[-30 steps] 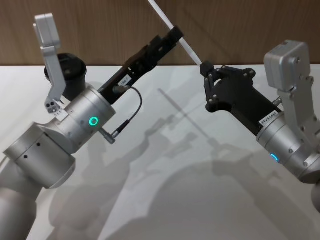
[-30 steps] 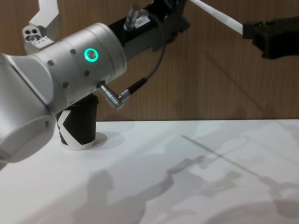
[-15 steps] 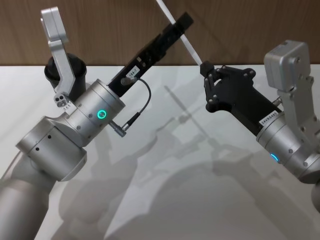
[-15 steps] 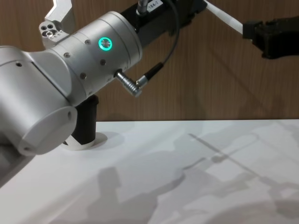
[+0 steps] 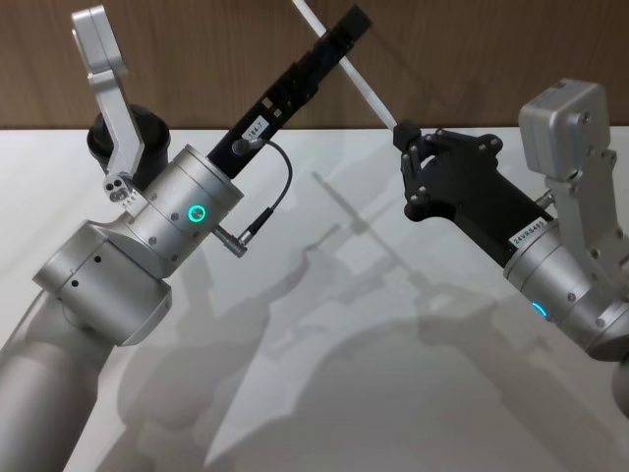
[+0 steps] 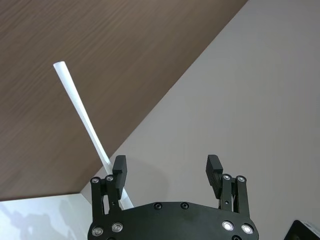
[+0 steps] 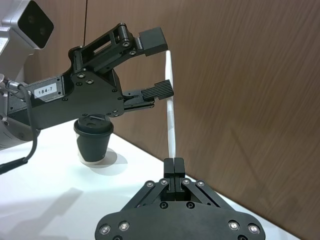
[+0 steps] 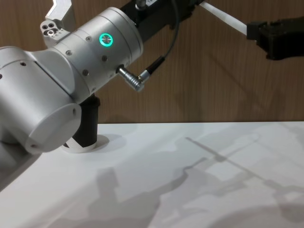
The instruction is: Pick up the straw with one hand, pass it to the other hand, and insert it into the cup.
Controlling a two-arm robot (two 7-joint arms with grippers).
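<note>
The straw point(image 5: 364, 88) is a thin white tube held slanting in the air in front of the wood wall. My right gripper point(image 5: 401, 133) is shut on its lower end, as the right wrist view shows point(image 7: 174, 164). My left gripper point(image 7: 155, 65) is open higher up the straw point(image 7: 170, 115), its fingertips level with the upper part. In the left wrist view the straw point(image 6: 82, 115) runs close beside one finger point(image 6: 120, 172) of the open left gripper point(image 6: 167, 167). The black cup point(image 7: 94, 142) stands on the table at the back left, partly hidden behind my left arm point(image 5: 128, 138).
The white table point(image 5: 373, 324) spreads below both arms, crossed by their shadows. A wood-panelled wall point(image 5: 472, 49) rises along its far edge. A dark cable with a metal plug point(image 8: 135, 83) loops off my left wrist.
My left gripper has risen and swung up along the straw, and its wrist has shifted with it. The right gripper and the straw have stayed put.
</note>
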